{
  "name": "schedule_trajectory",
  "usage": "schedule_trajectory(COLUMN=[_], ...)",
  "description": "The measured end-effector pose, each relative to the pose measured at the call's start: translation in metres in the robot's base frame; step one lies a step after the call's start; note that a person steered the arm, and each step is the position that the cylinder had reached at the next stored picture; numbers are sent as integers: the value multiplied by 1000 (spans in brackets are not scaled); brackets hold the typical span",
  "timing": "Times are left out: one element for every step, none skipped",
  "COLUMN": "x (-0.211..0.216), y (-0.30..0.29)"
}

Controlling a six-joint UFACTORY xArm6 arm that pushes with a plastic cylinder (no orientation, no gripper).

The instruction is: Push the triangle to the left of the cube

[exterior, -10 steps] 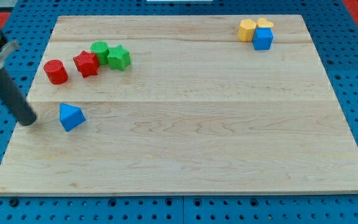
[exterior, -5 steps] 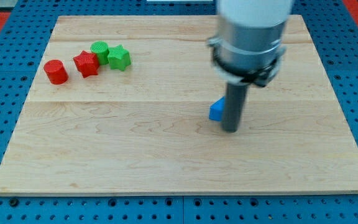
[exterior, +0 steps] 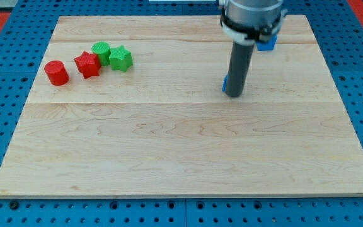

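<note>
The dark rod stands over the board's upper right part, and my tip (exterior: 234,94) rests on the wood. The blue triangle (exterior: 224,83) is almost wholly hidden behind the rod; only a thin blue sliver shows at the rod's left side, just above the tip. The blue cube (exterior: 268,43) sits near the view's top right, partly covered by the arm's body. The triangle lies below and to the left of the cube.
A red cylinder (exterior: 57,72), a red star (exterior: 87,64), a green cylinder (exterior: 101,52) and a green star (exterior: 121,58) cluster at the upper left. The yellow blocks seen earlier beside the cube are hidden by the arm.
The triangle has been pushed from the board's left side across to the right and then upward toward the cube. The rod moved up with it.
</note>
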State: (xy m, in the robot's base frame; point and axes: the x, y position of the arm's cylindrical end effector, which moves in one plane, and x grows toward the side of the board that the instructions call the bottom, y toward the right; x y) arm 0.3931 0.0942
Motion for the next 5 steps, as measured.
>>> schedule_trajectory(x=[-65, -68, -90, -118, -123], y=[-4, -69, -33, 16, -28])
